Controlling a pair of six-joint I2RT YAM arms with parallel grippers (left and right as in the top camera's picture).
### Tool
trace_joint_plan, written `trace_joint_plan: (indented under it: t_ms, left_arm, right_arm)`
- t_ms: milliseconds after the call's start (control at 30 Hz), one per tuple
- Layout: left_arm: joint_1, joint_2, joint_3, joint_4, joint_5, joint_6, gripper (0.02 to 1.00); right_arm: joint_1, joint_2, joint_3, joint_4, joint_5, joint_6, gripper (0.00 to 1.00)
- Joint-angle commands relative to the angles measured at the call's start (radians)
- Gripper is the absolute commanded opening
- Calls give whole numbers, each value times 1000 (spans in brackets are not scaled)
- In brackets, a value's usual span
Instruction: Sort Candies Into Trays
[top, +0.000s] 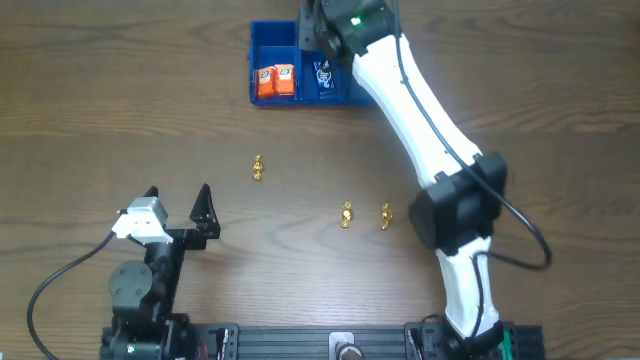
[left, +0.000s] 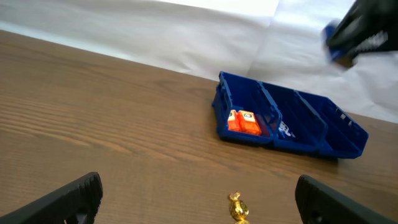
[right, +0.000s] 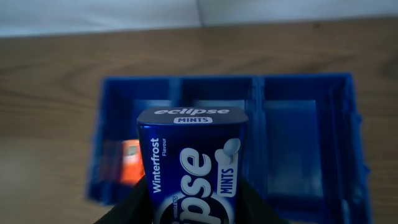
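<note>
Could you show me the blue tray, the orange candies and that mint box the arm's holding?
blue tray (left: 298, 144): left wrist view, front wall.
orange candies (top: 275, 82): top view, middle of the pair.
mint box (right: 193, 162): right wrist view, front face.

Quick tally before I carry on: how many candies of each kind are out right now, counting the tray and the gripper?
Gold-wrapped candies: 3
Orange packs: 2
Blue mint packs: 2 (one held in the right gripper)
Total: 7
</note>
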Motion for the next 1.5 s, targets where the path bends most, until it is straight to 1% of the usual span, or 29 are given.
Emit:
trace_joint_plan:
  t_ms: [33,300,367,400,433,467,500,600,733,967,1033,1100,1233,1333,1500]
  left_arm:
    - [-3,-6,-30,-16,2,13,996]
    - [-3,-6,-30,-16,2,13,996]
    - [-3,-6,-30,-16,2,13,998]
    - [-3,-6,-30,-16,2,13,998]
    - [-3,-6,-30,-16,2,13,998]
    - [-3,-6,-30,-16,2,13,998]
    - [-3,-6,-30,-16,2,13,998]
    - [-3,-6,-30,-16,2,13,998]
    - [-3,-6,-30,-16,2,13,996]
    - [-3,-6,-30,-16,2,13,998]
    - [-3,-6,-30,-16,2,13,998]
    - [-3,-6,-30,-16,2,13,998]
    - [-3,-6,-30,-16,2,13,998]
    - [-3,-6,-30,-16,2,13,998]
    - [-3,-6,-30,-16,2,13,998]
  right_arm:
    - [-19,94,4,51,16,-18,272]
    - [-18,165,4,89,16,-18,286]
    - [-17,167,4,90,16,-18,345]
    - [-16,167,4,90,16,-18,454]
    - [-15,167,4,90,16,-18,533]
    - [-14,167,4,90,16,-19,579]
    - [-14,167,4,89,16,-19,595]
    - [-12,167,4,85,16,-19,619]
    - [0,166,21,49,16,-18,619]
    - [80,130,157,-187,14,-6,627]
    - [120,113,169,-235,3,-6,663]
    - [168,108,169,-277,0,17,671]
    - [235,120,139,-309,-64,30,667]
    - [293,155,112,-323,-64,84,660]
    - [342,249,99,-323,-64,148,663]
